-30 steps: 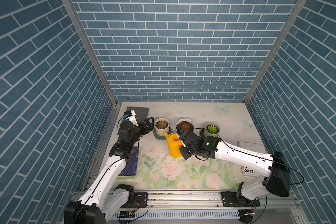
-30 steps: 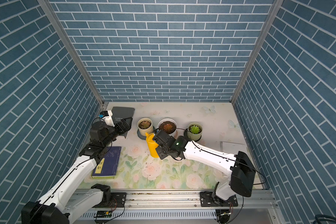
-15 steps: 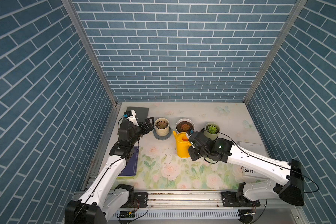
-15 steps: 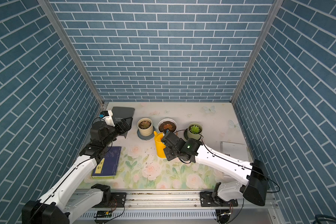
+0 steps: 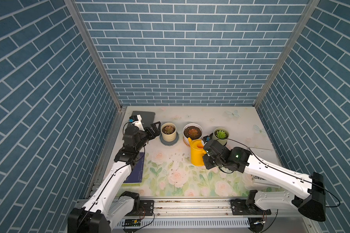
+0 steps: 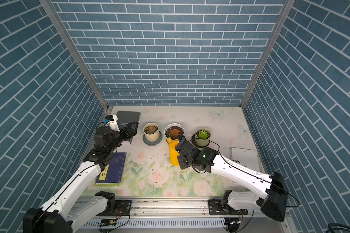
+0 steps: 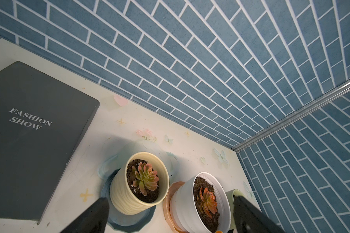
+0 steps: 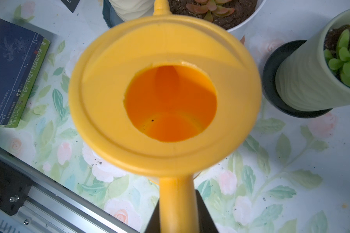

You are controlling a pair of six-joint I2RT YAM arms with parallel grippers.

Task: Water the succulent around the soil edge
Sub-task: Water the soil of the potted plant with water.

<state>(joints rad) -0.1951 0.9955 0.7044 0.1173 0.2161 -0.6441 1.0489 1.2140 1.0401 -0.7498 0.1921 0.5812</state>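
Rightward slides the upright yellow plastic watering can [image 5: 196, 156], handle clenched by the right claw [image 8: 180, 215], kept level against spilling; left claw [image 5: 155, 130], released, waits beside the cream ribbed pot [image 5: 168, 137] of the reddish-green succulent [image 5: 168, 129].

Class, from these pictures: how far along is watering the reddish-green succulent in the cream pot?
Done: the right gripper grips the yellow watering can by its handle, jaws shut. In hand: the can is upright, spout by the white pot, not over the succulent. Left: pouring round the soil edge; whether any water has gone in already cannot be told. The left gripper is open beside the cream pot.
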